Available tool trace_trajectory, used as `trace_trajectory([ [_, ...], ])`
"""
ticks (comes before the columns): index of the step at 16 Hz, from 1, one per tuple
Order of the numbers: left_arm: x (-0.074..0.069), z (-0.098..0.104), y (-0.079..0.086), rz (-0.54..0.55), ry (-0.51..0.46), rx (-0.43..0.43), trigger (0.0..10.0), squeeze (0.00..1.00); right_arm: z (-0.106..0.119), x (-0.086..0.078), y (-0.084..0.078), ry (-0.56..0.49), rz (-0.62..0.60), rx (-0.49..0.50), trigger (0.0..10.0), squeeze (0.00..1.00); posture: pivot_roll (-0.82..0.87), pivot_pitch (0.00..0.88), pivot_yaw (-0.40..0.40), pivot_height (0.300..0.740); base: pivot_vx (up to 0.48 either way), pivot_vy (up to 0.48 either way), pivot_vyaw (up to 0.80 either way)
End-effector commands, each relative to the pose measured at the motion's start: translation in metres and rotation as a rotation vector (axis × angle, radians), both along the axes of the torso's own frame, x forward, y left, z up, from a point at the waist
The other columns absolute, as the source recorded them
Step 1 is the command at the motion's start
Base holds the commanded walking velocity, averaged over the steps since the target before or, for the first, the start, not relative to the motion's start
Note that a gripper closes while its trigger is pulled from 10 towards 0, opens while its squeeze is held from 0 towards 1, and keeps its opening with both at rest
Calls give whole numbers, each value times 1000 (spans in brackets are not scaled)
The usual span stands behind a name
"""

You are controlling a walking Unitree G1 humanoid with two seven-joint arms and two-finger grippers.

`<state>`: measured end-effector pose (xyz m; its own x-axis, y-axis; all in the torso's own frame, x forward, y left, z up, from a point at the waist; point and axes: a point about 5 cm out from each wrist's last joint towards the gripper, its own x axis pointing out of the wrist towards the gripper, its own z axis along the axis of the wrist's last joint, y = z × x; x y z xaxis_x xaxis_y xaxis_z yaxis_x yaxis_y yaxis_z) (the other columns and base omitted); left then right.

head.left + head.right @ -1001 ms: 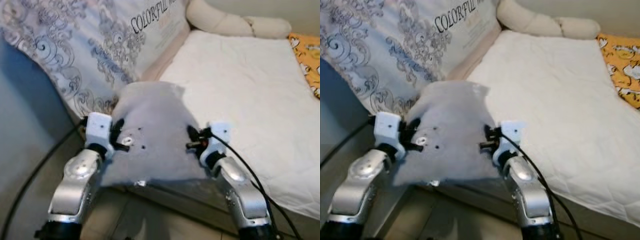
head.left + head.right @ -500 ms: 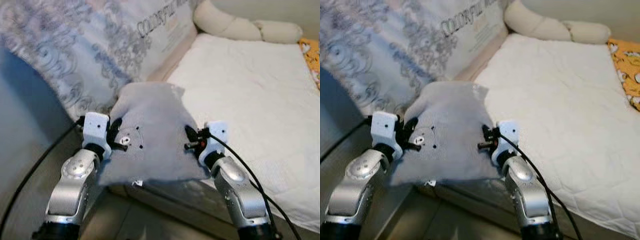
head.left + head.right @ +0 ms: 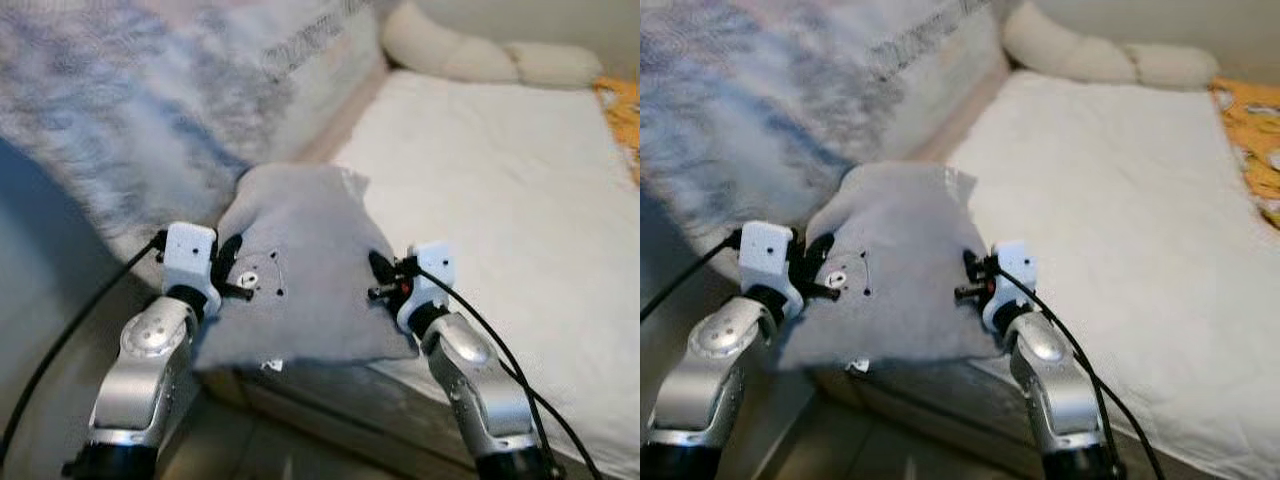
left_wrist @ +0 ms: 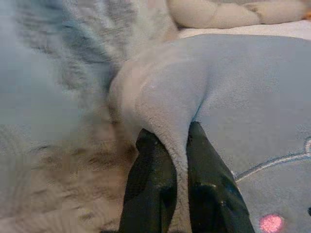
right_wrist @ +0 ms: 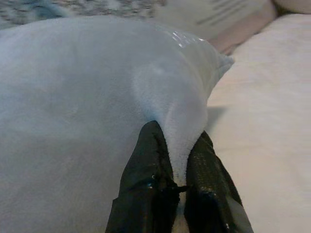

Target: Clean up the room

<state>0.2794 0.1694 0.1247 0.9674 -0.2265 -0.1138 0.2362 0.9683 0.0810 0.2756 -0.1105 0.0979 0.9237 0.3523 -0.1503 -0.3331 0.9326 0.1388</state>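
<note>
So the left end effector [image 4: 177, 160] and right end effector [image 5: 177, 160] each pinch a fold of the grey pillow [image 3: 300, 275], holding it over the near edge of the white bed [image 3: 520, 190], beside the patterned quilt [image 3: 130, 110].

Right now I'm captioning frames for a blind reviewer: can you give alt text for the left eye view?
A grey cushion is held up by both claws, the left claw pinching its left edge and the right claw its right edge. Beyond it lies a white mattress, with a blurred patterned quilt to the left.
</note>
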Motion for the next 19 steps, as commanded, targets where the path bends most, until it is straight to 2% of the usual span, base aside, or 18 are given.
trace_trajectory([
  [1,2,11,9,33,-47,16,10000,0,5,3,-9,-19,-40,8,10000,0,-59,0,20,740,319,0,-738],
  [2,2,11,10,36,-47,19,10000,0,4,3,-8,-11,-28,9,10000,0,-55,0,19,740,319,0,-788],
  [10,4,15,17,43,-53,36,10000,0,6,4,-1,-37,7,-15,10000,0,-41,0,29,740,317,0,0],
  [12,5,17,18,37,-54,44,10000,0,4,4,-1,-20,4,-5,10000,0,-41,0,39,740,319,0,-588],
  [19,13,22,19,8,-65,75,10000,0,2,2,2,-37,40,-18,10000,0,-51,0,71,740,299,0,0],
])
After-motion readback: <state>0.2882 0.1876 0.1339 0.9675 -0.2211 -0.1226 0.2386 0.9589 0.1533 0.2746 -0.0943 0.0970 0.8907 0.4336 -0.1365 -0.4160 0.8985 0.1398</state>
